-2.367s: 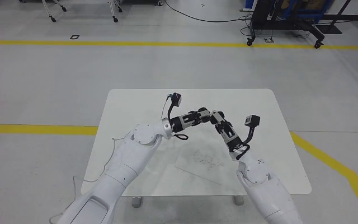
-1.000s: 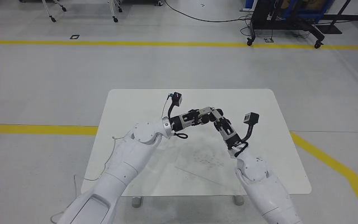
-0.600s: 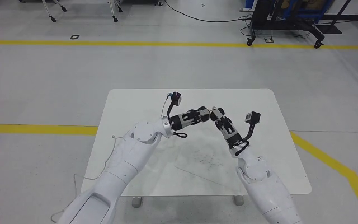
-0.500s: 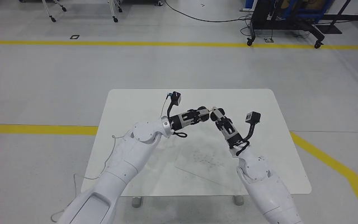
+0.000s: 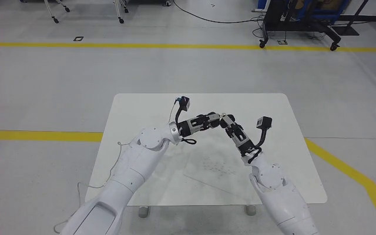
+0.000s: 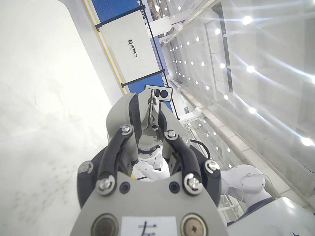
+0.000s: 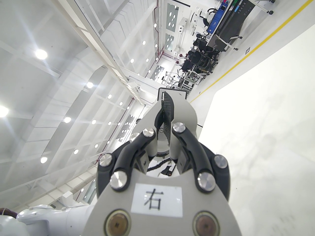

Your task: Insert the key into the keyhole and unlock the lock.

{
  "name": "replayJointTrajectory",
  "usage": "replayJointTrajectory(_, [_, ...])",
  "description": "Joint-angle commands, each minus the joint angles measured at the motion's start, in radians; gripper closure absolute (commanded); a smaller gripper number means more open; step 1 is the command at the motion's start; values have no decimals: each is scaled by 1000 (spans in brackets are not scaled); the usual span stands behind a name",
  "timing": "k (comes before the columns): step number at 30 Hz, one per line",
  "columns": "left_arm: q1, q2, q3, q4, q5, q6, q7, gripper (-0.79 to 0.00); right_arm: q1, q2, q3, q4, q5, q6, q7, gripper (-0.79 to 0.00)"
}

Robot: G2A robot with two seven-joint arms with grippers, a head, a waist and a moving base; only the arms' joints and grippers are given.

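Note:
Above the middle of the white table point(image 5: 147, 111) my two grippers meet tip to tip. My left gripper point(image 5: 215, 120) point(image 6: 147, 99) is closing on a flat silver key point(image 6: 150, 105), whose toothed edge sticks out past the fingertips towards the other arm. Facing it, my right gripper point(image 5: 225, 120) point(image 7: 167, 99) has its black pads point(image 7: 165, 116) pressed together. Whether anything thin lies between those pads I cannot tell. A small pale bit point(image 5: 221, 116) shows where the tips meet. Both grippers hang clear above the tabletop.
The tabletop bears faint scuff marks point(image 5: 214, 167) in front of the arms. Around the table lie bare floor and yellow floor lines point(image 5: 53, 136). A dark wheeled frame point(image 5: 302, 23) stands far behind at the right.
The two grippers stay tip to tip. Their meeting point has shifted only slightly, and the right wrist has turned a little back and forth.

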Motion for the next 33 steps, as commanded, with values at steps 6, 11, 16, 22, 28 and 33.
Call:
replayJointTrajectory(6, [-2, -1, -1, 9, 7, -5, -7, 0, -5, 0, 3, -12, -11, 8, 8, 0])
replayJointTrajectory(11, [-3, -2, -3, 12, 7, -17, -8, 0, -11, 0, 6, -23, -16, 15, 12, 0])
replayJointTrajectory(16, [-4, -2, -9, 14, 19, -35, 12, 0, -14, 0, 10, -34, -20, 22, 8, -785])
replayJointTrajectory(22, [0, -2, -20, 13, 28, -50, 60, 0, -14, 0, 10, -34, -20, 22, 8, -785])
replayJointTrajectory(28, [0, -2, -20, 13, 28, -50, 60, 0, -14, 0, 10, -34, -20, 22, 8, -785])
replayJointTrajectory(33, [2, -1, -20, 5, 41, -45, 68, 0, -14, 0, 10, -34, -20, 22, 8, -785])
